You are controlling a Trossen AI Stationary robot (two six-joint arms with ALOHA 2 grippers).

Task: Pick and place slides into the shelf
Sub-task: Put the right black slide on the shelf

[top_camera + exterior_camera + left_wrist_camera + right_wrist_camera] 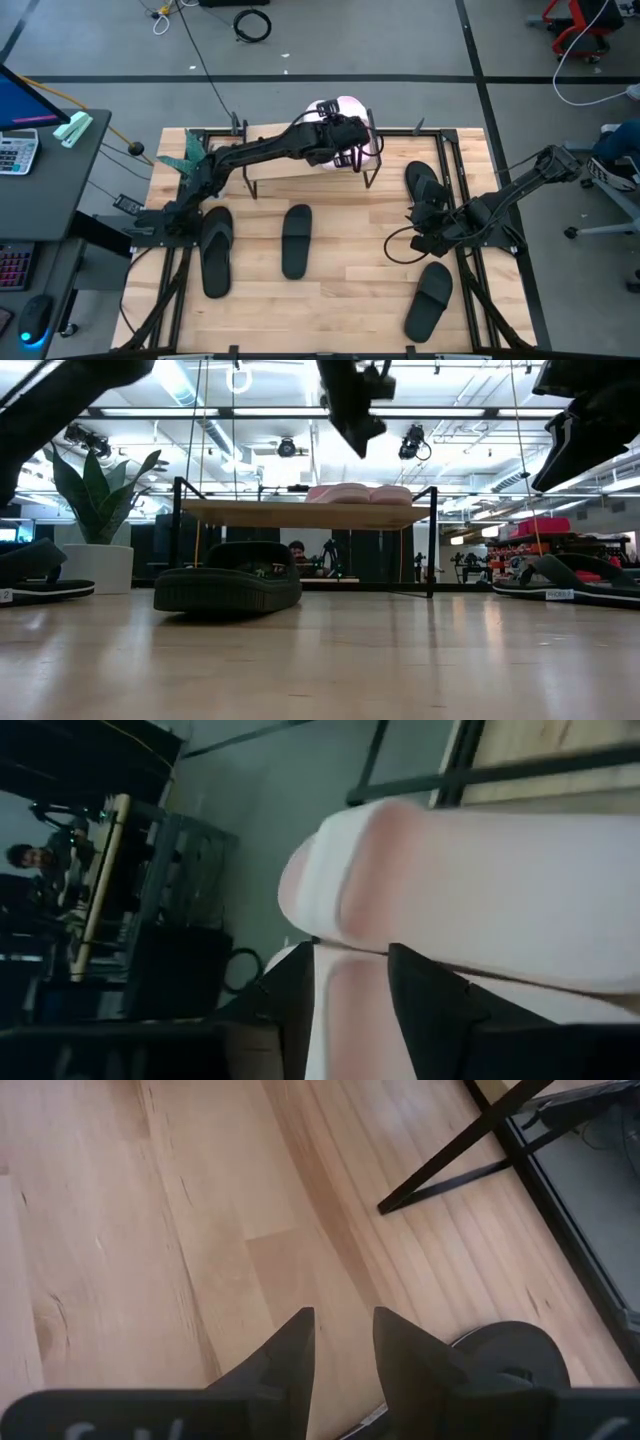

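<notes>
Two pale pink slides (345, 112) lie side by side on the shelf's light top board (300, 513), near its right end. My left gripper (350, 145) hangs open just above them; the low view shows a gap between its tips (362, 432) and the pink slides (355, 493). The left wrist view looks past the left gripper (350, 950) onto the pink slides (480, 890). Several black slides rest sole-down on the table (217, 250), (296, 240), (425, 185), (430, 300). My right gripper (425, 228) is open over bare wood (344, 1315), with a black slide (510, 1350) beside it.
Black metal rails (455, 180) frame the table, and one crosses the right wrist view (450, 1150). A potted plant (95, 490) stands on the table's far left corner. A desk with a calculator (15, 150) stands left of the table. A person (296, 548) sits far behind.
</notes>
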